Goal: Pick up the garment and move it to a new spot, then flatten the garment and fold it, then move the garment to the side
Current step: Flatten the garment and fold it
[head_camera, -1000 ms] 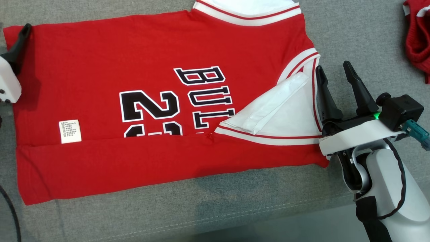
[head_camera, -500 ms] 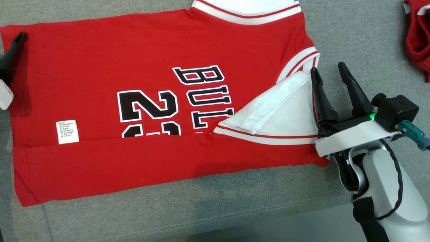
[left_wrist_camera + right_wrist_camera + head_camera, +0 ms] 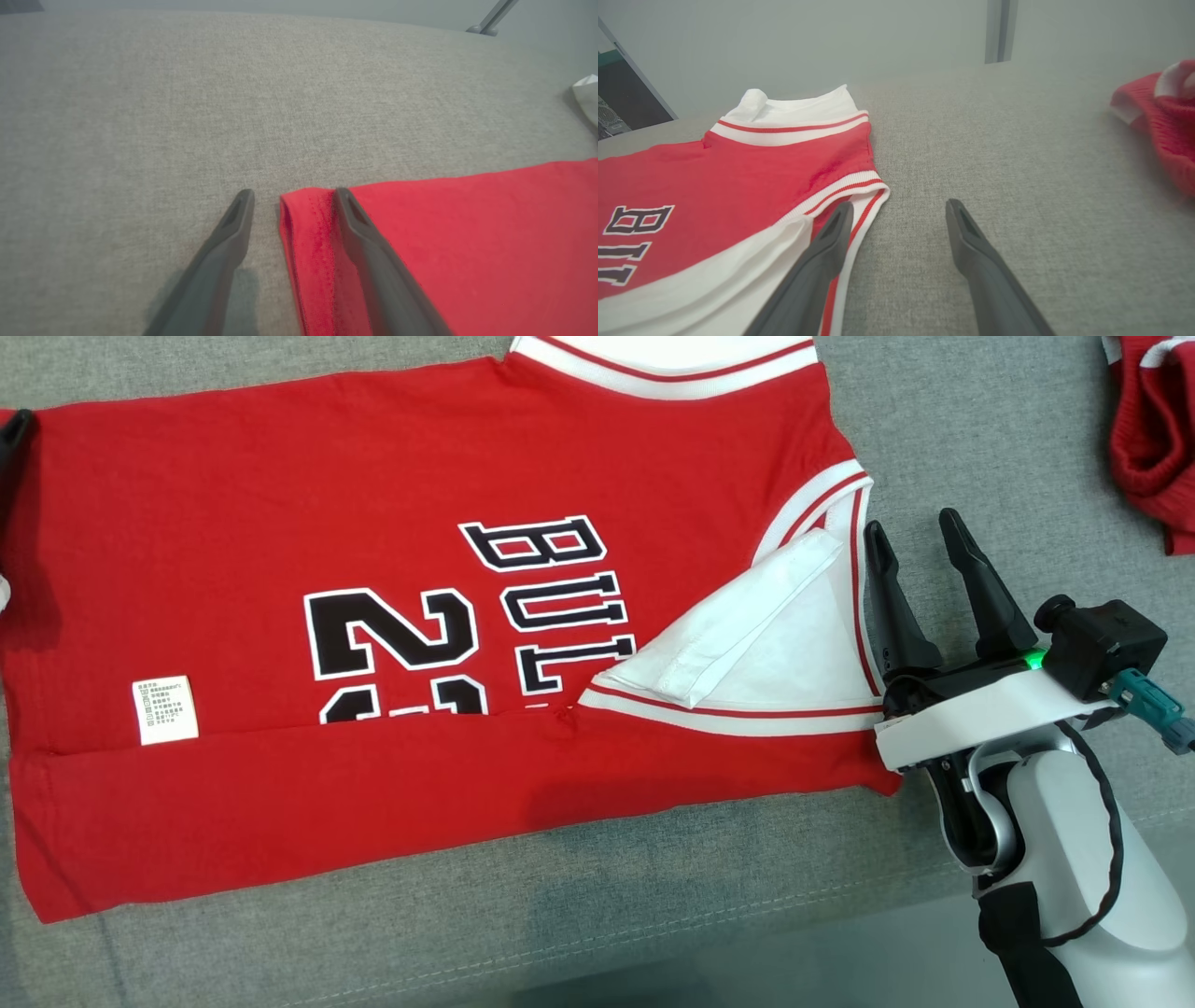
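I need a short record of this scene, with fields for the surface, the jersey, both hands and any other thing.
surface: grey cushion
garment: red jersey, lying flat, near edge folded over part of the number
left hand: left hand open, one finger on each side of a jersey corner
right hand: right hand open, at the armhole edge, holding nothing
other: second red garment, far right, crumpled

"BUL" and "2" on red jersey (image 3: 233, 569)
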Tool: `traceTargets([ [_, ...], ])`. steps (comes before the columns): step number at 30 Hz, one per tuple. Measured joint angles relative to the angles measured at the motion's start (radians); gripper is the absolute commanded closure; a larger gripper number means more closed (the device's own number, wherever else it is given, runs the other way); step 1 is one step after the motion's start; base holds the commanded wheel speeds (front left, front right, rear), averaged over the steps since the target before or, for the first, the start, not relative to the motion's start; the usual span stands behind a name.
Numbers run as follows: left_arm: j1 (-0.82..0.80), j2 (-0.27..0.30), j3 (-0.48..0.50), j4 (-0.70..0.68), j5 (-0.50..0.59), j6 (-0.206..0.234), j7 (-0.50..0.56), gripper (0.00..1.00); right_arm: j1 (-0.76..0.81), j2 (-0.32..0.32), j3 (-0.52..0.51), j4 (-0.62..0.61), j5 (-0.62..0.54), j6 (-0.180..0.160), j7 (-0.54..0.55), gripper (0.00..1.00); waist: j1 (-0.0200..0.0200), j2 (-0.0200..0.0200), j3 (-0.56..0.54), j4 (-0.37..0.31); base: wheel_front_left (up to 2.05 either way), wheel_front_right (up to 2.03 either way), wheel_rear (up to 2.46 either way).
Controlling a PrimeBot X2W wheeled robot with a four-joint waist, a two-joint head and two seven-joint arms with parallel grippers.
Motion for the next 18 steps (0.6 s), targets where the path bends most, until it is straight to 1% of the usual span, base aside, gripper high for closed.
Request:
traceTargets([
  [1,0.0,0.001,-0.001,-0.001,-0.003,0.0,0.0,0.42,0.0,0.001,0.0,0.0,0.0,0.0,0.0,0.0,0.0,0.0,0.0,0.001,0.0,0.0,0.0],
  [2,0.0,0.001,-0.002,-0.003,-0.009,0.0,0.0,0.47,0.0,0.002,-0.001,0.001,0.0,0.0,0.0,0.0,0.0,0.0,0.0,0.002,0.0,0.0,0.0],
  [7,0.0,0.0,-0.028,-0.036,-0.018,0.0,-0.012,0.5,-0.007,0.003,-0.005,0.001,0.0,0.0,0.0,0.0,0.0,0.0,-0.002,0.012,0.0,0.0,0.0],
  [12,0.0,0.002,-0.061,-0.086,-0.017,0.0,-0.07,0.54,-0.026,-0.002,-0.001,0.003,0.002,0.0,0.0,0.0,0.0,0.0,-0.004,0.027,0.0,0.0,0.0],
  [18,-0.001,0.003,-0.109,-0.099,-0.018,0.0,-0.092,0.58,-0.088,-0.049,0.026,0.016,0.004,0.0,0.0,0.0,0.0,0.0,-0.004,0.049,0.0,0.0,0.0],
])
